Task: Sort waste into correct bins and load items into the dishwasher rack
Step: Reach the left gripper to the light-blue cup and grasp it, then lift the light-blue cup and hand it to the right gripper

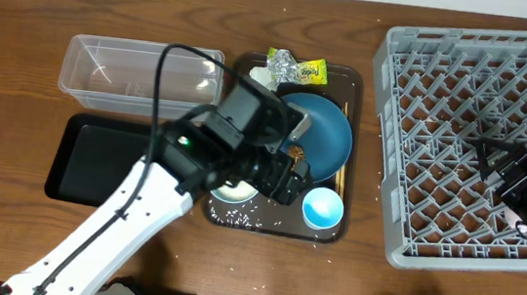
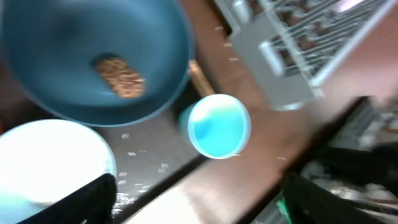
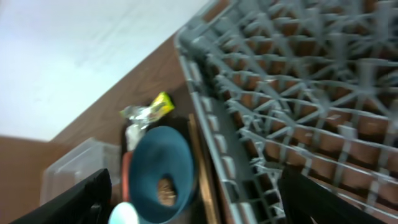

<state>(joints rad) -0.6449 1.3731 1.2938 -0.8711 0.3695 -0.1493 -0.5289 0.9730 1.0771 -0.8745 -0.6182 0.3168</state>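
Observation:
The blue plate (image 1: pixel 331 140) lies on the brown serving tray (image 1: pixel 352 77) with a brown food lump (image 2: pixel 121 78) on it. The blue-inside cup (image 1: pixel 323 209) stands at the tray's front right. The white bowl (image 1: pixel 232 192) is partly under my left arm. My left gripper (image 1: pixel 285 179) hovers open and empty over the tray, between bowl (image 2: pixel 50 162) and cup (image 2: pixel 217 124). The yellow-green wrapper (image 1: pixel 298 70) and white tissue (image 1: pixel 260 74) lie at the tray's back. Chopsticks (image 2: pixel 199 78) lie right of the plate. My right gripper (image 1: pixel 491 155) is open and empty above the grey rack (image 1: pixel 445 98).
The clear tub (image 1: pixel 139 75) stands left of the serving tray, with the black tray (image 1: pixel 91 159) in front of it. Loose rice grains (image 1: pixel 241 219) lie on the serving tray's front part. The carrot is hidden under my left arm.

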